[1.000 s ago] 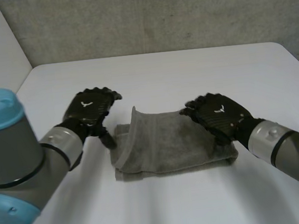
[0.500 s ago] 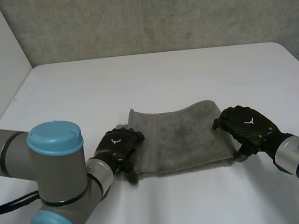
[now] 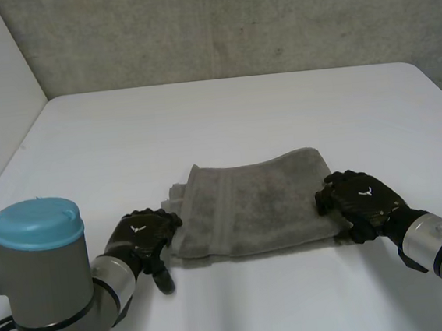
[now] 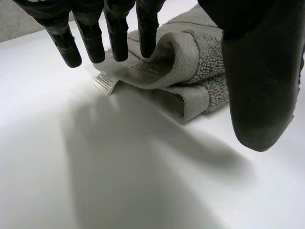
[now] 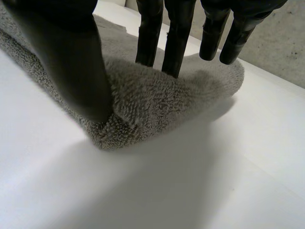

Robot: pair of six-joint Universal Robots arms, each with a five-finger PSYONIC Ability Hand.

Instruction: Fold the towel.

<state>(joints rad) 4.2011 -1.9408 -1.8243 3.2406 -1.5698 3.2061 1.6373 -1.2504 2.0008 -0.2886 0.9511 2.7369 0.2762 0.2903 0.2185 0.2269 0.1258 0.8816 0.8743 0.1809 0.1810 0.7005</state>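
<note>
Folded towel (image 3: 252,205) on the bench (image 3: 224,118), a hand at each end.
In the head view the towel is seen lying flat at the near middle, with the left hand (image 3: 140,234) at its near left corner and the right hand (image 3: 361,199) on its right edge. In the left wrist view the left hand (image 4: 257,71) is shown released, its fingers (image 4: 145,28) straight, one tip touching the rolled edge beside a white tag (image 4: 105,82). In the right wrist view the towel's end (image 5: 157,105) is grasped by the right hand (image 5: 71,57), pinched between thumb and two straight fingers (image 5: 174,47).
</note>
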